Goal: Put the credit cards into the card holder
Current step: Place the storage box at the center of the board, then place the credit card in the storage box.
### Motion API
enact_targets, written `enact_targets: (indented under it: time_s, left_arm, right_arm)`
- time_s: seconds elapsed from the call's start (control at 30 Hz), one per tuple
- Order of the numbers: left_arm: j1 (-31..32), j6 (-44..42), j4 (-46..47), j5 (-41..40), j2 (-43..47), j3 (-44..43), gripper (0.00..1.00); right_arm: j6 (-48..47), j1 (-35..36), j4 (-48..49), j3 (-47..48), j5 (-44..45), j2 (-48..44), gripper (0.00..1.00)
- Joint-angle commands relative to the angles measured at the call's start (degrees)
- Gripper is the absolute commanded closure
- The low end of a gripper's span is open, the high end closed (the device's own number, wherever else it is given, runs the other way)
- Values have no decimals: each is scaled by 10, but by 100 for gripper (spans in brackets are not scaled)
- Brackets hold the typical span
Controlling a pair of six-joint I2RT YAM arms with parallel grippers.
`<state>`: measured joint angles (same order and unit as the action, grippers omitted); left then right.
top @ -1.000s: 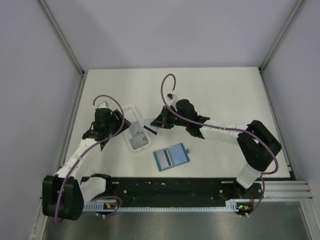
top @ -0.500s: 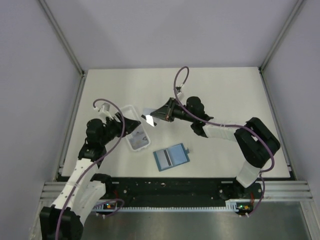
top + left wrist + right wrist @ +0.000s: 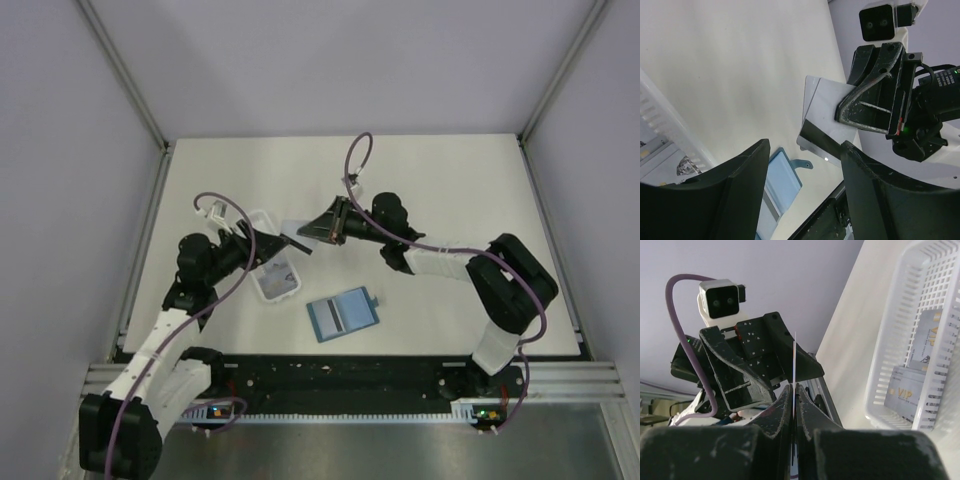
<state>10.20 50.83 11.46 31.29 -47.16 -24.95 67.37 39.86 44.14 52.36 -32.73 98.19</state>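
Handover looked like the step in hand, in mid-air over the tray end of the table. White tray (image 3: 890, 330) had more credit cards (image 3: 922, 337) lying flat inside. Card holder (image 3: 342, 315) lay open and flat, apart from the tray, toward the arm bases. Right gripper (image 3: 794, 388) had its fingers pinched together on one card (image 3: 821, 124), held up on edge. Left gripper (image 3: 268, 243) faced it with fingers apart, holding nothing, near the card but not seen touching it.

My call: the left fingers should close on the free striped end, clear of the right fingers, before the right lets go, since a thin card could slip or twist. After that, carry it low and level to the holder's pocket.

Walls (image 3: 350, 60) were plain pale lilac with aluminium framing (image 3: 125, 75). Table (image 3: 450, 190) was off-white, matte and flat.
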Motion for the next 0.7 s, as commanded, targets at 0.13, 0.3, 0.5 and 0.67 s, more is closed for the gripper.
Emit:
enact_targets:
  time_s: [0.13,0.3,0.5,0.67]
  left_arm:
    - [5,11,74,4,-28,-9,51]
    - [6,13,75,4,-28,-8,83]
    - [6,1,56,2,-20,-11,100]
    - [6,-7,57,17,-16,-11,100]
  right_arm:
    - [8,13,41,36,-46,17,100]
    - [0,13,36,37,-51,16,100]
    - [-46,10,10,31,-61,-10,82]
    - [-71,0,-6,17,-72,-41,75]
